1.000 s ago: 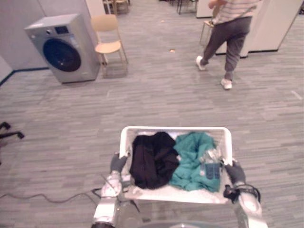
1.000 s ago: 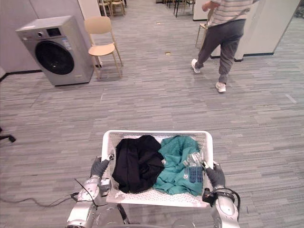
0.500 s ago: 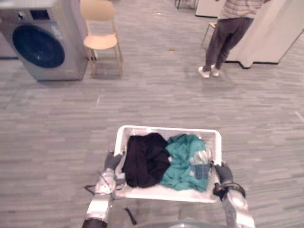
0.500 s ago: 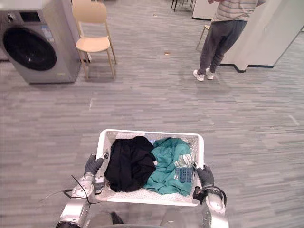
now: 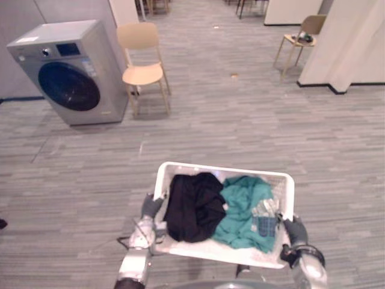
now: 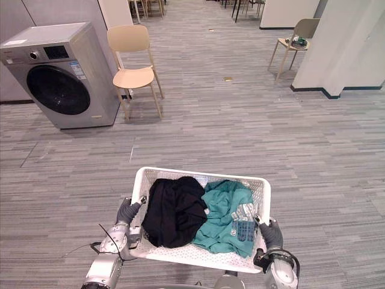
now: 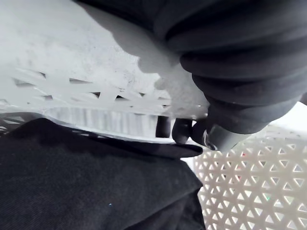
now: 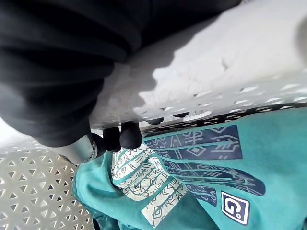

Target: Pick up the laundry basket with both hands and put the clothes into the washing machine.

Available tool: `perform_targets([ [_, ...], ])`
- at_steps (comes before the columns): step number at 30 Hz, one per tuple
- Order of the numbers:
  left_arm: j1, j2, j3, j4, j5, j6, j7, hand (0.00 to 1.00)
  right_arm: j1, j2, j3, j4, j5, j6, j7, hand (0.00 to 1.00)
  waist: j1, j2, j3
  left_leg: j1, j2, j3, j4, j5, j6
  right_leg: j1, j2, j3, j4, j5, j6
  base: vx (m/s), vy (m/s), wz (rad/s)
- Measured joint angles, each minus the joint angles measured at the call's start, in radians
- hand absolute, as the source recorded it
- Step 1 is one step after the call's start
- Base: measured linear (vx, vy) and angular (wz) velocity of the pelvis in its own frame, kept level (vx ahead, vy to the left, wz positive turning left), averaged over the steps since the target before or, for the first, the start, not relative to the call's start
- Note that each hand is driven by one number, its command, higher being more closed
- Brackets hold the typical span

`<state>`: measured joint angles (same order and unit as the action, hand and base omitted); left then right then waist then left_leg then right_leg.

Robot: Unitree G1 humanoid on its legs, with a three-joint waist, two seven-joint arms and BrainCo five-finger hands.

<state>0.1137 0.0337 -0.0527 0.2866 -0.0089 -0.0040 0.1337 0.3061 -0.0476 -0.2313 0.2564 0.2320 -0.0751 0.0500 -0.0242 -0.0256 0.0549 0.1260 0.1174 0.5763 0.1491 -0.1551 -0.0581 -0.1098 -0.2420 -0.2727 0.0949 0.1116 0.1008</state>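
Basket [image 6: 198, 172] is held up in front of the robot, both hands on it.
- L hand [image 6: 126, 212] is on the basket's left end wall. In the wrist view its fingertips [image 7: 180, 132] hook through the handle slot below the rim into the basket, clamped.
- R hand [image 6: 272, 233] is on the right end wall. Its fingertips [image 8: 129, 135] are likewise curled through the handle slot, touching the teal top [image 6: 225, 217].
- Load: black garment [image 6: 174, 211] in the basket's left half, teal top in the right half, the two touching at mid-basket. Both sit below the rim.
- Washer [image 6: 60, 75] is well apart, beyond the basket's far-left corner, door shut. Chair [image 6: 135, 75] is beyond the far rim, to the left.

Handling (est.): the basket is stiff perforated plastic and prob. light. The hold depends on fingers hooked through the handle slots, not friction. The end slots are the right holds and keep the load balanced. The cloth is soft and limp and will slide if the basket tips, so keep it level. For loading, bunch each garment from the top of its heap. The door needs opening first.
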Motion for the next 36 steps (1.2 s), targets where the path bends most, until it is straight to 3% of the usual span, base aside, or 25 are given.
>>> perform_targets([
  [5, -0.013, 0.034, -0.029, 0.053, 0.018, 0.000, -0.003, 1.00, 0.038, 0.011, -0.003, 0.067, 0.084, -0.004, 0.033, 1.00, -0.021, -0.047, -0.039, 0.025, -0.004, 0.004, -0.059, 0.004, -0.015, 0.017, 0.007, -0.026, -0.031, 0.008, -0.002, 0.01, -0.005, 0.00],
  [9, -0.051, 0.048, -0.035, 0.116, 0.021, 0.000, -0.020, 1.00, 0.033, 0.009, -0.004, 0.126, 0.135, -0.007, 0.056, 1.00, -0.047, -0.066, -0.056, 0.046, -0.012, 0.001, -0.124, 0.015, -0.035, 0.014, 0.014, -0.062, -0.030, 0.017, -0.013, 0.04, -0.005, -0.01],
  [11, -0.075, 0.051, -0.047, 0.132, 0.021, 0.000, -0.024, 1.00, 0.027, 0.005, -0.005, 0.153, 0.162, -0.016, 0.061, 1.00, -0.051, -0.059, -0.058, 0.039, -0.014, -0.002, -0.149, 0.027, -0.032, -0.003, 0.017, -0.095, -0.028, 0.040, -0.029, 0.07, 0.018, 0.07],
  [14, -0.100, 0.051, -0.063, 0.158, 0.021, 0.000, -0.021, 1.00, 0.011, -0.010, -0.009, 0.191, 0.183, -0.019, 0.061, 1.00, -0.072, -0.036, -0.061, 0.012, -0.020, -0.042, -0.148, 0.035, -0.021, -0.042, -0.018, -0.161, 0.050, 0.044, -0.031, 0.14, 0.062, 0.38],
  [16, -0.105, 0.051, -0.064, 0.158, 0.021, 0.001, -0.019, 1.00, -0.005, -0.017, -0.009, 0.203, 0.189, -0.015, 0.062, 1.00, -0.074, -0.014, -0.048, 0.026, -0.026, -0.060, -0.150, 0.035, -0.021, -0.100, -0.074, -0.195, 0.219, 0.044, -0.031, 0.18, 0.095, 0.43],
  [17, -0.104, 0.051, -0.066, 0.158, 0.020, 0.002, -0.018, 1.00, -0.008, -0.019, -0.009, 0.203, 0.189, -0.014, 0.063, 1.00, -0.073, -0.007, -0.037, 0.053, -0.038, -0.069, -0.153, 0.033, -0.018, -0.137, -0.128, -0.200, 0.370, 0.054, -0.044, 0.18, 0.120, 0.46],
  [18, -0.104, 0.050, -0.066, 0.157, 0.014, 0.001, -0.016, 1.00, -0.017, -0.039, -0.008, 0.192, 0.189, -0.017, 0.067, 1.00, -0.072, 0.024, -0.018, 0.089, -0.032, -0.086, -0.154, 0.011, 0.015, -0.196, -0.162, -0.188, 0.522, 0.063, -0.081, 0.15, 0.104, 0.39],
  [19, -0.105, 0.051, -0.062, 0.155, 0.006, -0.002, -0.014, 1.00, -0.026, -0.042, -0.004, 0.196, 0.189, -0.014, 0.075, 1.00, -0.068, 0.038, -0.011, 0.099, -0.025, -0.087, -0.153, -0.005, 0.031, -0.218, -0.159, -0.183, 0.569, 0.009, -0.063, 0.09, 0.035, 0.22],
  [20, -0.113, 0.060, -0.051, 0.155, 0.002, -0.003, -0.001, 1.00, -0.060, -0.035, 0.002, 0.213, 0.189, -0.009, 0.087, 1.00, -0.067, 0.037, -0.011, 0.107, -0.021, -0.096, -0.146, -0.023, 0.033, -0.258, -0.141, -0.185, 0.589, -0.089, -0.036, 0.09, -0.030, 0.17],
  [21, -0.121, 0.077, -0.054, 0.155, -0.005, -0.005, 0.000, 1.00, -0.077, -0.031, 0.002, 0.223, 0.189, -0.007, 0.092, 1.00, -0.068, 0.035, -0.010, 0.107, -0.020, -0.105, -0.145, -0.033, 0.027, -0.277, -0.117, -0.195, 0.540, -0.110, -0.028, 0.13, -0.068, 0.31],
  [23, -0.130, 0.095, -0.063, 0.155, -0.019, -0.004, 0.000, 1.00, -0.085, -0.022, 0.000, 0.239, 0.190, -0.007, 0.094, 1.00, -0.072, 0.034, -0.008, 0.109, -0.022, -0.117, -0.145, -0.051, 0.009, -0.291, -0.063, -0.244, 0.344, -0.105, -0.017, 0.24, -0.113, 0.32],
  [25, -0.135, 0.100, -0.067, 0.155, -0.019, 0.000, -0.001, 1.00, -0.084, -0.018, -0.002, 0.237, 0.190, -0.007, 0.093, 1.00, -0.072, 0.017, 0.001, 0.131, -0.033, -0.147, -0.143, -0.076, -0.031, -0.290, -0.012, -0.297, 0.107, -0.047, -0.021, 0.35, -0.150, 0.43],
  [26, -0.135, 0.100, -0.069, 0.155, -0.019, 0.000, -0.001, 1.00, -0.083, -0.018, -0.004, 0.236, 0.190, -0.007, 0.093, 1.00, -0.072, 0.014, 0.004, 0.143, -0.032, -0.161, -0.143, -0.086, -0.046, -0.288, -0.002, -0.285, 0.080, -0.044, -0.020, 0.49, -0.203, 0.64],
  [27, -0.135, 0.092, -0.076, 0.157, -0.019, 0.000, 0.000, 1.00, -0.077, -0.024, -0.011, 0.227, 0.190, -0.007, 0.092, 1.00, -0.075, 0.012, 0.007, 0.172, -0.010, -0.183, -0.143, -0.110, -0.082, -0.282, 0.021, -0.221, 0.110, 0.005, -0.083, 0.62, -0.261, 0.62],
  [28, -0.138, 0.079, -0.079, 0.157, -0.021, 0.000, 0.001, 1.00, -0.078, -0.034, -0.018, 0.222, 0.190, -0.007, 0.093, 1.00, -0.069, 0.046, 0.010, 0.174, 0.037, -0.195, -0.082, -0.134, -0.120, -0.298, 0.047, -0.206, 0.212, -0.019, -0.130, 0.65, -0.303, 0.51],
  [29, -0.142, 0.075, -0.078, 0.157, -0.022, 0.000, 0.003, 1.00, -0.087, -0.039, -0.018, 0.224, 0.190, 0.000, 0.093, 1.00, -0.062, 0.052, 0.010, 0.150, 0.068, -0.194, -0.006, -0.139, -0.130, -0.298, 0.048, -0.213, 0.247, -0.058, -0.150, 0.59, -0.376, 0.31],
  [30, -0.146, 0.076, -0.077, 0.157, -0.022, 0.000, 0.003, 1.00, -0.095, -0.042, -0.018, 0.226, 0.190, 0.007, 0.093, 1.00, -0.057, 0.057, 0.012, 0.066, 0.146, -0.192, 0.227, -0.117, -0.146, -0.273, 0.058, -0.230, 0.288, -0.116, -0.156, 0.50, -0.384, 0.17],
  [31, -0.147, 0.079, -0.072, 0.158, -0.022, 0.000, 0.003, 1.00, -0.092, -0.042, -0.018, 0.226, 0.190, 0.006, 0.093, 1.00, -0.051, 0.065, 0.016, -0.001, 0.211, -0.192, 0.419, -0.053, -0.135, -0.234, 0.079, -0.241, 0.297, -0.153, -0.168, 0.62, -0.460, 0.04],
  [32, -0.140, 0.077, -0.074, 0.158, -0.026, 0.000, 0.002, 1.00, -0.089, -0.045, -0.015, 0.226, 0.193, 0.007, 0.093, 1.00, -0.037, 0.086, 0.024, -0.087, 0.303, -0.211, 0.661, 0.090, -0.114, -0.163, 0.125, -0.245, 0.277, -0.198, -0.180, 0.60, -0.378, -0.19],
  [33, -0.134, 0.072, -0.073, 0.158, -0.030, -0.001, 0.002, 1.00, -0.090, -0.053, -0.007, 0.226, 0.196, 0.007, 0.092, 1.00, -0.024, 0.101, 0.035, -0.146, 0.345, -0.243, 0.856, 0.109, -0.113, -0.105, 0.158, -0.239, 0.254, -0.222, -0.187, 0.68, -0.343, -0.40],
  [34, -0.129, 0.067, -0.073, 0.158, -0.033, -0.001, 0.002, 1.00, -0.095, -0.066, 0.000, 0.225, 0.201, 0.008, 0.093, 1.00, -0.014, 0.099, 0.051, -0.212, 0.350, -0.284, 1.016, 0.097, -0.107, -0.043, 0.184, -0.221, 0.225, -0.240, -0.184, 0.64, -0.219, -0.47],
  [35, -0.119, 0.068, -0.071, 0.158, -0.044, -0.001, 0.002, 1.00, -0.097, -0.073, 0.008, 0.225, 0.206, 0.010, 0.093, 1.00, -0.010, 0.091, 0.065, -0.282, 0.314, -0.319, 1.127, 0.078, -0.077, 0.040, 0.195, -0.199, 0.177, -0.246, -0.182, 0.51, -0.113, -0.44],
  [36, -0.113, 0.068, -0.070, 0.157, -0.052, -0.003, 0.002, 1.00, -0.097, -0.077, 0.014, 0.225, 0.206, 0.010, 0.093, 1.00, -0.006, 0.078, 0.072, -0.315, 0.288, -0.319, 1.134, 0.068, -0.062, 0.075, 0.195, -0.187, 0.150, -0.245, -0.178, 0.50, -0.072, -0.54],
])
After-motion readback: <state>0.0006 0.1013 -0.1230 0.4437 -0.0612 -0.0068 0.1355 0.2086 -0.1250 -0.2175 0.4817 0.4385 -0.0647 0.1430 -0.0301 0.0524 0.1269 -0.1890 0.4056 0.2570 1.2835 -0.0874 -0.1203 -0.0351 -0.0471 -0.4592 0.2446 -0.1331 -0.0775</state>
